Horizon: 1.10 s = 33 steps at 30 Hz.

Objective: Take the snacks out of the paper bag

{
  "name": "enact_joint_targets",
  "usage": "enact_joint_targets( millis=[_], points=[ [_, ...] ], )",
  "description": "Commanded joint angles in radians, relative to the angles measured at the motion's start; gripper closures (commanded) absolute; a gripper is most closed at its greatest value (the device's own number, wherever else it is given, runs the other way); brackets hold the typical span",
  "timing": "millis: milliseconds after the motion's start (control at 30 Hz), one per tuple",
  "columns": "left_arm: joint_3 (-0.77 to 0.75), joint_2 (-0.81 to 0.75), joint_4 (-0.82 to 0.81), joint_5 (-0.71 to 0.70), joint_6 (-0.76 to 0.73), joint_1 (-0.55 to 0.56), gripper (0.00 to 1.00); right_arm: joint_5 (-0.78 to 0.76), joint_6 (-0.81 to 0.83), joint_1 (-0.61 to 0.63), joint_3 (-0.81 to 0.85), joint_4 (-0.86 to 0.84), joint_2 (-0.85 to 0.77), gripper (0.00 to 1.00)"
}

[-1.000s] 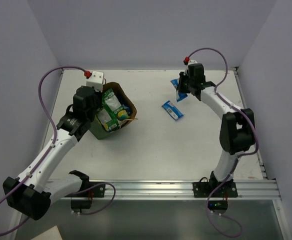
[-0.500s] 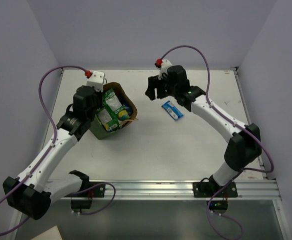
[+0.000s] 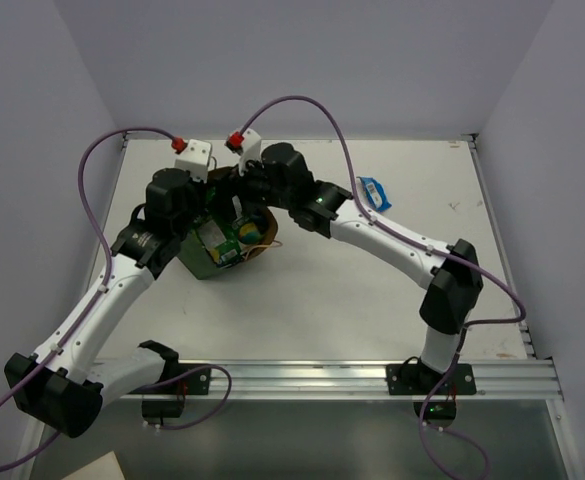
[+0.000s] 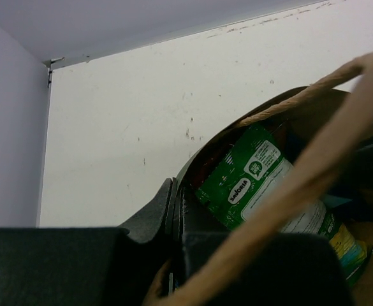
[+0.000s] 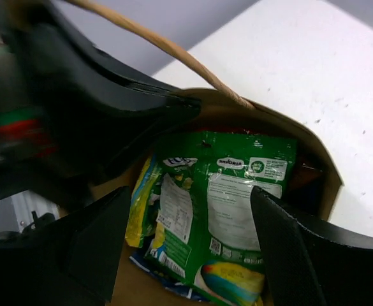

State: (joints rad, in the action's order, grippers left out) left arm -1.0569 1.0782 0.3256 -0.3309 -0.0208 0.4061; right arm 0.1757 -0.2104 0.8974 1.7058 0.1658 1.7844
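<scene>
The dark green paper bag [image 3: 200, 266] stands at the table's left with its brown mouth [image 5: 288, 127] facing up. My left gripper [image 3: 198, 192] is shut on its left rim [image 4: 192, 167], and a tan handle [image 4: 314, 172] crosses that view. Two green snack packets [image 5: 237, 191] [image 5: 173, 220] lie inside, over a blue-and-white one [image 5: 167, 287]; one green packet also shows in the left wrist view [image 4: 250, 182]. My right gripper [image 3: 235, 196] hangs open just above the bag's mouth, the green packets between its fingers [image 5: 189, 213]. A blue packet [image 3: 372, 190] lies on the table.
The right arm [image 3: 382, 235] stretches across the middle of the table from its base at the right. Both wrists crowd close over the bag. Walls close the table at the back and sides, and a metal rail [image 3: 372, 375] runs along the near edge.
My right arm swung left from just right of the table's middle to over the bag and its jaws opened. The blue packet it held now lies on the table. The left arm stayed put.
</scene>
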Motion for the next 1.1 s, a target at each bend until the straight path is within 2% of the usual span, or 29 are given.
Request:
enact_joint_targets(
  millis=[0, 167, 333, 433, 500, 567, 667, 700, 767, 800, 867, 900, 967, 1000, 1067],
  points=[
    [-0.038, 0.000, 0.021, 0.036, -0.004, 0.003, 1.00, -0.024, -0.035, 0.003, 0.064, 0.038, 0.082, 0.21],
    [-0.041, -0.001, 0.024, 0.032, -0.005, 0.003, 1.00, -0.103, -0.052, 0.003, 0.046, 0.052, 0.130, 0.13],
    [-0.043, 0.005, 0.024, 0.026, -0.005, 0.003, 1.00, -0.079, -0.053, 0.003, 0.018, 0.063, 0.151, 0.08],
    [-0.041, 0.003, 0.024, 0.026, -0.004, 0.003, 1.00, -0.061, -0.040, 0.008, -0.009, 0.055, 0.153, 0.11],
    [-0.040, 0.005, 0.024, 0.027, -0.004, 0.003, 1.00, -0.061, -0.026, 0.009, -0.015, 0.058, 0.158, 0.21],
    [-0.041, 0.009, 0.023, 0.030, -0.002, 0.003, 1.00, -0.056, -0.008, 0.015, -0.015, 0.063, 0.162, 0.22],
    [-0.051, 0.015, 0.029, 0.026, 0.008, 0.003, 1.00, -0.094, 0.043, 0.037, -0.014, 0.089, 0.171, 0.19],
    [-0.052, 0.019, 0.030, 0.026, 0.012, 0.003, 1.00, -0.110, 0.054, 0.043, -0.015, 0.090, 0.175, 0.21],
    [-0.058, 0.023, 0.029, 0.026, 0.010, 0.003, 1.00, -0.134, 0.066, 0.052, -0.017, 0.089, 0.184, 0.32],
    [-0.058, 0.023, 0.029, 0.027, 0.010, 0.003, 1.00, -0.134, 0.066, 0.052, -0.018, 0.080, 0.182, 0.46],
    [-0.060, 0.026, 0.029, 0.024, 0.010, 0.003, 1.00, -0.140, 0.074, 0.054, -0.015, 0.074, 0.170, 0.63],
    [-0.060, 0.026, 0.029, 0.021, 0.012, 0.003, 1.00, -0.145, 0.077, 0.052, -0.014, 0.069, 0.161, 0.78],
    [-0.058, 0.028, 0.030, 0.015, 0.012, 0.003, 1.00, -0.153, 0.095, 0.052, -0.011, 0.060, 0.136, 0.90],
    [-0.055, 0.028, 0.030, 0.007, 0.010, 0.003, 1.00, -0.156, 0.100, 0.052, -0.009, 0.060, 0.126, 0.99],
    [-0.054, 0.031, 0.032, -0.008, 0.012, 0.003, 1.00, -0.147, 0.111, 0.054, -0.006, 0.055, 0.074, 1.00]
  ],
)
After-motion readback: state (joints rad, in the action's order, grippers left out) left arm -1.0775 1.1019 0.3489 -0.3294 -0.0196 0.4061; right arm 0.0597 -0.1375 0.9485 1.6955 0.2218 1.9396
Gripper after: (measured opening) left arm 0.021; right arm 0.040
